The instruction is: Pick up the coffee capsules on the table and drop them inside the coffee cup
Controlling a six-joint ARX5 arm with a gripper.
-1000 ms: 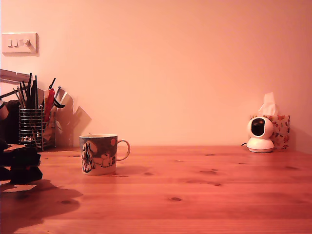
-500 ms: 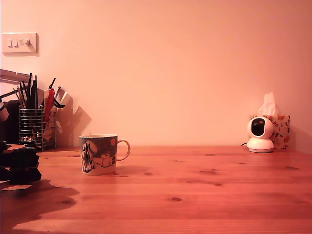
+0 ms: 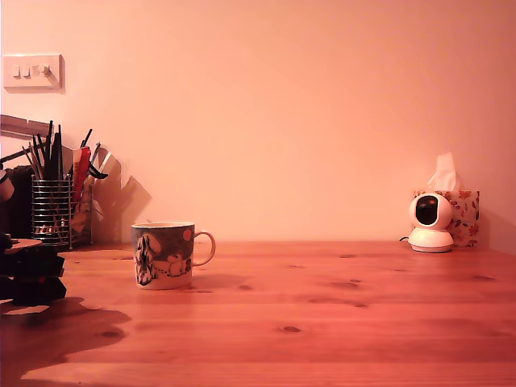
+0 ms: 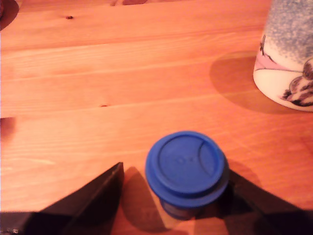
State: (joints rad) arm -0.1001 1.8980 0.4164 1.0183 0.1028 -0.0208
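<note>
Claw [image 4: 171, 196] spread open around blue capsule [image 4: 186, 168] standing on desk [image 4: 98, 98]; nothing lifted yet, mug [image 3: 164, 255] awaits.

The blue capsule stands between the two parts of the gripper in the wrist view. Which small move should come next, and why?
Probably close the gripper on the blue capsule. The capsule stands on the table between the open fingers, which do not seem to touch it yet; the coffee cup is nearby.

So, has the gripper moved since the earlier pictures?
Hardly. In the exterior view the gripper has stayed about where it was, near the unmoved coffee cup.
</note>
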